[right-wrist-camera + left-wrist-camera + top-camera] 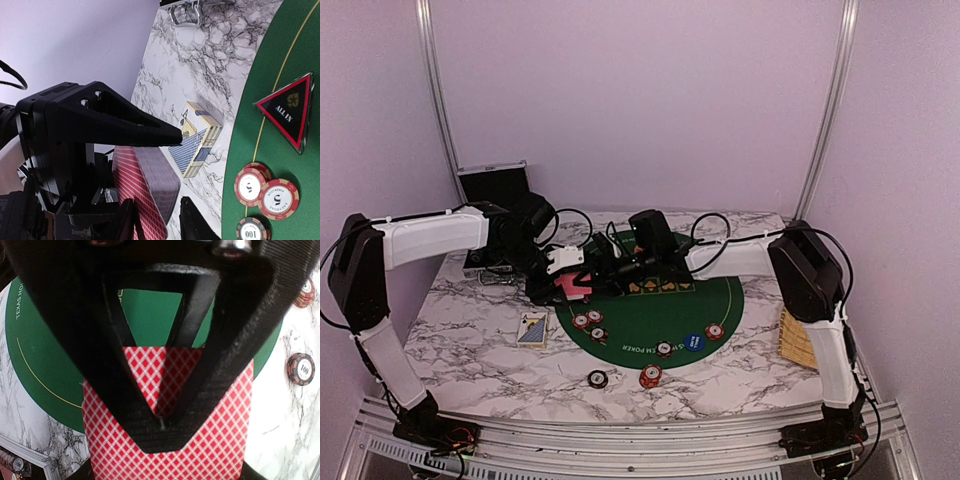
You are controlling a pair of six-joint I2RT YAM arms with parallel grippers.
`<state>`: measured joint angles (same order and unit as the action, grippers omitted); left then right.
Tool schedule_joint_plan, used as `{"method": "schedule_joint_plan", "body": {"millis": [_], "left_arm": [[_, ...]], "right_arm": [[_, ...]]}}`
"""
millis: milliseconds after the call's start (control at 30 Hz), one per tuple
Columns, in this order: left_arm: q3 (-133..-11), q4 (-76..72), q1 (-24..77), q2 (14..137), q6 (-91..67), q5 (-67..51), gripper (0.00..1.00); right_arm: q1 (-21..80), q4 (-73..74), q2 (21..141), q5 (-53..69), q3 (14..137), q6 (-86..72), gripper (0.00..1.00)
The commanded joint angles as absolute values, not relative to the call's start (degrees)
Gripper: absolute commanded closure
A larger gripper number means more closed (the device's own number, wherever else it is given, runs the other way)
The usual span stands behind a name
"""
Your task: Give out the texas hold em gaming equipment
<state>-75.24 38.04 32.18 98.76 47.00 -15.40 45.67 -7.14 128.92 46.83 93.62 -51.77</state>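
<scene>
Distribution partly done: chips [664, 349] and a triangular marker [287, 112] are laid on the mat [640, 300], two more chips lie just off its near edge, and no dealt card is seen. The deck [210, 440], judged undealt, is held over the mat's left edge, pinched flat by the left gripper [162, 422]. The right gripper [157, 201] is slightly open beside the deck's corner; whether they touch cannot be told.

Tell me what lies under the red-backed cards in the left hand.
Below the red-backed cards, held by the left hand, the green poker mat and marble table show. Whatever lies directly beneath the cards is covered.
</scene>
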Motion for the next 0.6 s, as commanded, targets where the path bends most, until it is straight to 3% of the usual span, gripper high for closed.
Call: {"method": "schedule_joint_plan", "body": {"millis": [0, 567], "left_arm": [[-76.8, 38.0, 31.6, 98.8, 46.6, -16.1, 0.83], [-76.1, 37.8, 30.6, 99.1, 46.9, -14.8, 0.91]], "right_arm": [[44.8, -4.8, 126.5, 45.8, 92.3, -50.8, 0.73], [43.5, -3.5, 125.3, 46.0, 91.2, -49.6, 0.94]]}}
